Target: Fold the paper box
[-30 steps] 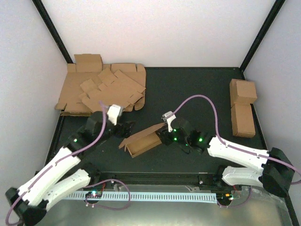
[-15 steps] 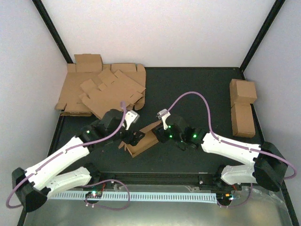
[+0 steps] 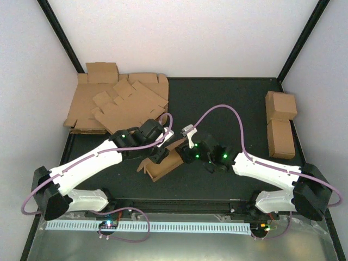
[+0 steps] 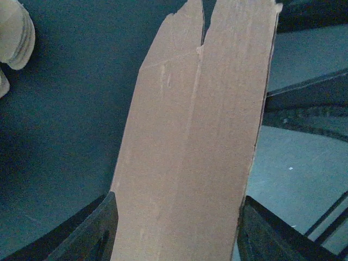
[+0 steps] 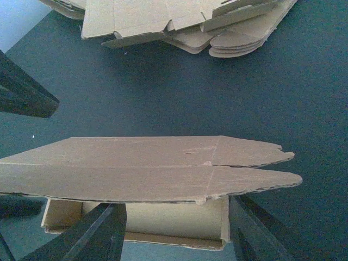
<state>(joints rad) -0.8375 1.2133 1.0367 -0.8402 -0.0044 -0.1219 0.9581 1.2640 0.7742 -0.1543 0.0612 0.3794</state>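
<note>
The paper box [image 3: 163, 165] lies on the dark table [image 3: 234, 103] between my two arms, a little left of the middle. From above, its long axis runs on a diagonal. One end points toward the near left, where small tabs splay out, and the other points toward the far right, up against my right gripper [image 3: 184, 155]. It is only partly formed, a low trough with its long flaps not yet shut.

My left gripper [image 3: 159, 154] reaches in over the far side of the box. In my left wrist view a long flap runs lengthwise away from me, notched at its far end, and it fills the gap between my fingers [image 4: 89, 236]. Both of its edges meet them, but I cannot tell whether I am pressing on it.

In my right wrist view the long flaps lie crosswise, tapering to the right, with the open trough beneath them between my fingers [image 5: 103, 234]. These stand partway apart, and I cannot tell whether they grip anything.

A stack of flat blanks [image 3: 117, 103] sits at the far left and two finished cartons [image 3: 281, 122] stand at the right edge.
</note>
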